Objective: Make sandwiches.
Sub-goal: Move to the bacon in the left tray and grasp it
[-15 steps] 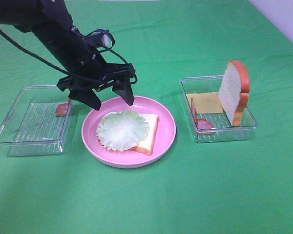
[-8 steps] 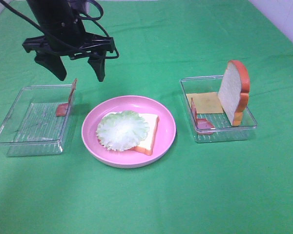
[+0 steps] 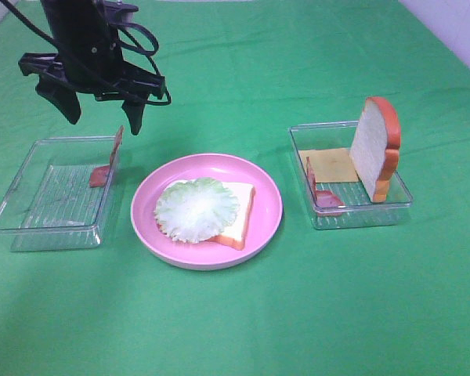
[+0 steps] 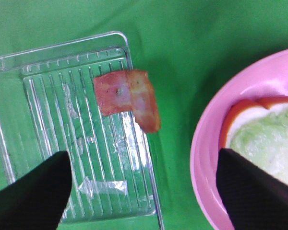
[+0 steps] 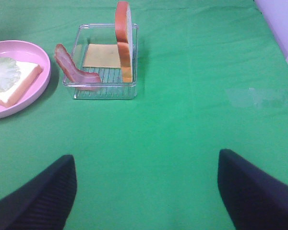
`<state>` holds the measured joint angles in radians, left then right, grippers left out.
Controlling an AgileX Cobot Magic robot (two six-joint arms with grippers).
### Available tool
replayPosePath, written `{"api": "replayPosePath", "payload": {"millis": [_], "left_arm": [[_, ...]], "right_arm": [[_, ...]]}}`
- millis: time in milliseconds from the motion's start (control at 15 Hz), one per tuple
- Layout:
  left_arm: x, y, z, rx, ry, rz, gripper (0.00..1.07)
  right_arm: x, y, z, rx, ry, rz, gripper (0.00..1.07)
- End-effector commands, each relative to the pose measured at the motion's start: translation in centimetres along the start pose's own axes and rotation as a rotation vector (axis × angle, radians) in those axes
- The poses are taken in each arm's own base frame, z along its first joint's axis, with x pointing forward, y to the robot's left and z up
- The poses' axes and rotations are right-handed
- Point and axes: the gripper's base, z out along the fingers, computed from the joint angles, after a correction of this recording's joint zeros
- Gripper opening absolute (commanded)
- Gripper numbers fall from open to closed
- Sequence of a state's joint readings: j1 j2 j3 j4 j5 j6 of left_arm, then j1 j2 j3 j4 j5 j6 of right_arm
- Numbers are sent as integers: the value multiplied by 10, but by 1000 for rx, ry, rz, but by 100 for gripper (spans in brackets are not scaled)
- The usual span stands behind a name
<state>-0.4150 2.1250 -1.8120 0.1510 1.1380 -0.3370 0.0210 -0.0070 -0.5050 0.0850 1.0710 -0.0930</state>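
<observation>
A white bread slice (image 3: 241, 205) lies on the pink plate (image 3: 266, 205) with a pale green lettuce leaf (image 3: 197, 209) on top. One bacon strip (image 3: 106, 166) leans on the left tray's (image 3: 55, 192) right wall. My left gripper (image 3: 102, 119) hangs open and empty above that strip (image 4: 127, 98). The right tray (image 3: 348, 211) holds a yellow cheese square (image 3: 331, 164), an upright bread slice (image 3: 376, 149) and more bacon (image 3: 321, 194). My right gripper (image 5: 146, 194) is open over bare cloth, well short of that tray (image 5: 105, 91), and is outside the high view.
Green cloth covers the whole table. The two clear trays flank the plate, with gaps of cloth between them. A pale wall edge (image 3: 454, 31) shows at the far right.
My left gripper has risen from just over the plate and moved left and back, to above the left tray's far right corner. It stays open. Food has not moved.
</observation>
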Motion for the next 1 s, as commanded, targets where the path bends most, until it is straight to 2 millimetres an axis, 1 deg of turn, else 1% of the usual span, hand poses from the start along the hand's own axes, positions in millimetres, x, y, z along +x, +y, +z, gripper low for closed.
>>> {"api": "replayPosePath", "payload": {"millis": [67, 200, 267, 333, 467, 667, 733, 867, 933, 1000], "left_arm": [[-4, -2, 24, -17, -8, -4, 76], [-4, -3, 36, -30, 1, 6, 76], [-4, -3, 38, -36, 2, 9, 75], [-4, -3, 43, -42, 12, 10, 71], [-4, -4, 48, -43, 6, 13, 57], [-7, -4, 48, -43, -16, 19, 34], [-7, -4, 48, -43, -18, 19, 28], [-7, -4, 48, -44, -18, 19, 6], [-7, -3, 48, -48, -19, 22, 0], [-7, -4, 48, -47, -19, 23, 0]], "right_arm": [[0, 0, -1, 5, -24, -13, 76], [0, 0, -1, 5, -24, -13, 76], [0, 0, -1, 5, -24, -13, 76], [0, 0, -1, 5, -24, -13, 76], [0, 0, -1, 5, -24, -13, 76], [0, 0, -1, 5, -24, -13, 76], [0, 0, -1, 5, -24, -13, 76], [0, 0, -1, 5, -24, -13, 76], [0, 0, -1, 5, -24, -13, 76], [0, 0, -1, 5, -24, -13, 76]]}}
